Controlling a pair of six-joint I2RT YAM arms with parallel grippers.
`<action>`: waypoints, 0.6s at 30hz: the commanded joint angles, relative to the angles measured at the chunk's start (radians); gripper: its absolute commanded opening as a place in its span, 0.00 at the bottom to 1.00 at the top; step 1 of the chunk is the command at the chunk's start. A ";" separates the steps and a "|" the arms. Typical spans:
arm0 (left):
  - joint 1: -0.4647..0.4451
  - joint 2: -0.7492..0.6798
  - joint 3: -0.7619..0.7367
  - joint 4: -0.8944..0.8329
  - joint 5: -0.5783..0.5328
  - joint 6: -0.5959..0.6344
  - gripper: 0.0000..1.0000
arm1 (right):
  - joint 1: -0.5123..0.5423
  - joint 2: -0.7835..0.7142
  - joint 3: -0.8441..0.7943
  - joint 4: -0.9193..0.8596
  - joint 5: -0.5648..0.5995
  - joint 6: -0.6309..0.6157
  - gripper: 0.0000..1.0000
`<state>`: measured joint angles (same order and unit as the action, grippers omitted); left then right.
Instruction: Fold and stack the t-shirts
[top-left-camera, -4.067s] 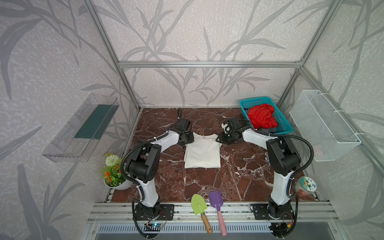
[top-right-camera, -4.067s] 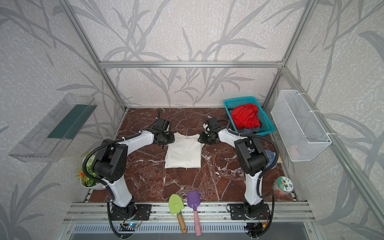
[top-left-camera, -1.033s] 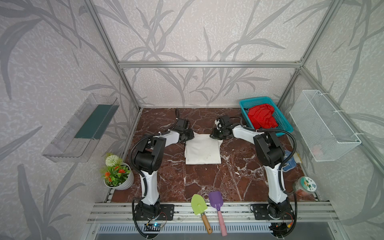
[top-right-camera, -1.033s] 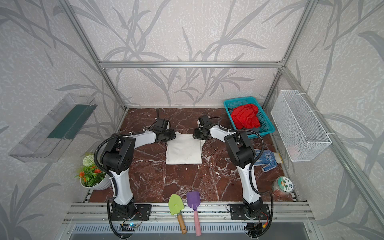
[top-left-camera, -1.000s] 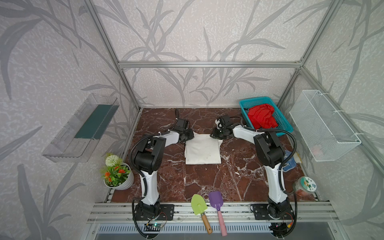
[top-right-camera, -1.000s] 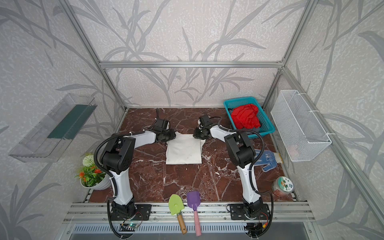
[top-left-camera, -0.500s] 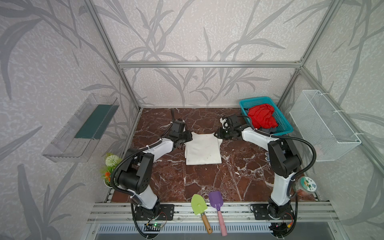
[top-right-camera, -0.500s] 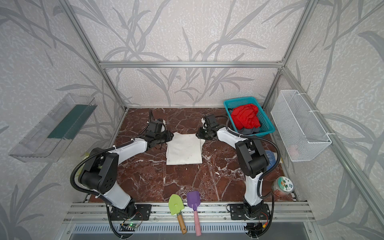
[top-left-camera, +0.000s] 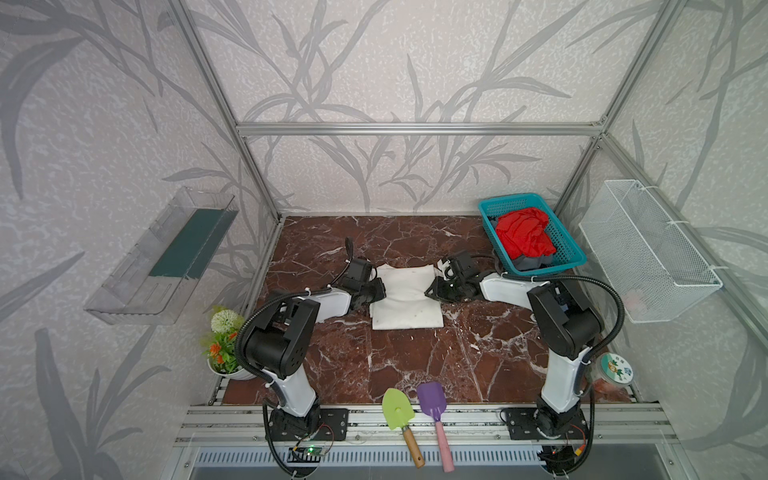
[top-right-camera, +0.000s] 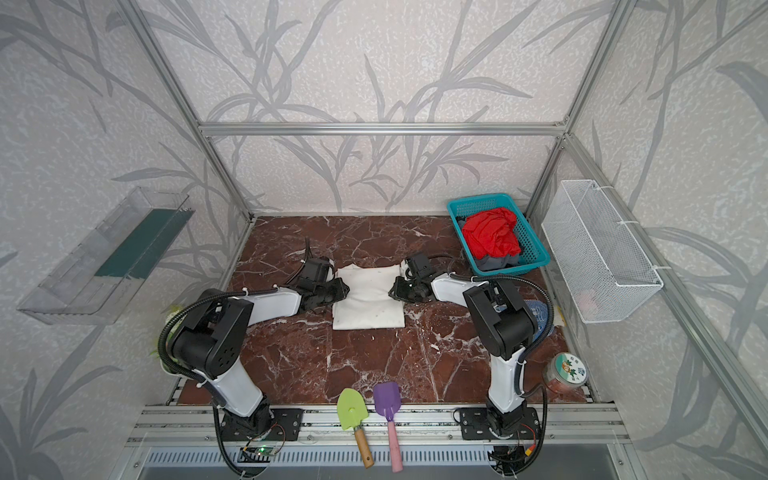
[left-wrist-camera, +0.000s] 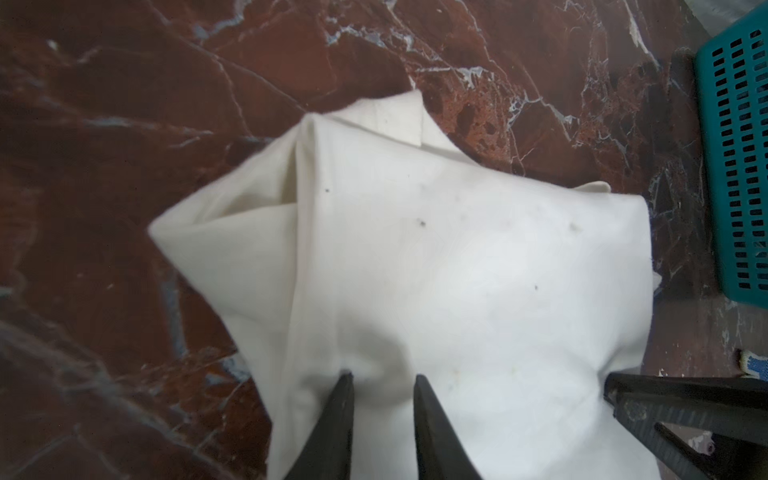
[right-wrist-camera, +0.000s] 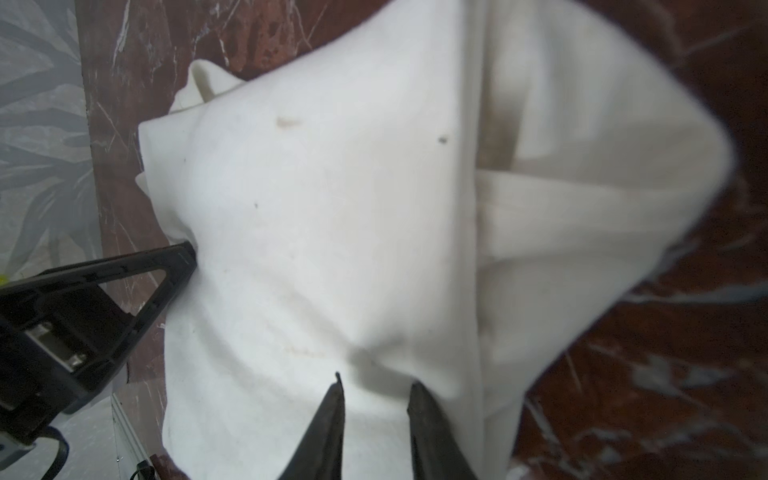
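The left pincer (left-wrist-camera: 383, 380) and the right pincer (right-wrist-camera: 374, 388) are each part open at one side of the folded white t-shirt (top-left-camera: 407, 311) that lies on the brown counter (top-left-camera: 415, 361)

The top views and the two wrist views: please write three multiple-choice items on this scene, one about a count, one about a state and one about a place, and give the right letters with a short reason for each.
1. How many shovels lie at the near edge of the table?
A. one
B. two
C. four

2. What are the left end effector and the right end effector doing?
A. hanging open above the table
B. each gripping an edge of the cream-white t-shirt
C. each holding a shovel

3. Where is the red t-shirt?
A. under the cream-white t-shirt
B. beside the shovels
C. in the teal basket

1 B: one green and one purple lie side by side.
2 A: in each wrist view the jaws are apart over the cloth.
3 C: it is heaped in the basket at the far right corner.
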<state>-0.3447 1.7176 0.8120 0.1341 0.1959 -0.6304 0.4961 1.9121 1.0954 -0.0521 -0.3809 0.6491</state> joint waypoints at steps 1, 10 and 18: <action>-0.004 -0.082 -0.029 -0.076 -0.043 0.021 0.27 | -0.008 -0.077 -0.023 -0.080 0.055 -0.051 0.29; -0.129 -0.295 -0.115 -0.190 0.048 -0.016 0.27 | 0.073 -0.263 -0.106 -0.102 0.026 -0.018 0.30; -0.198 -0.278 -0.208 -0.123 0.069 -0.082 0.27 | 0.125 -0.211 -0.188 0.010 -0.024 0.088 0.29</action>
<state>-0.5396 1.4235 0.6266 -0.0040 0.2684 -0.6792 0.6247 1.6745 0.9291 -0.0715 -0.3973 0.7040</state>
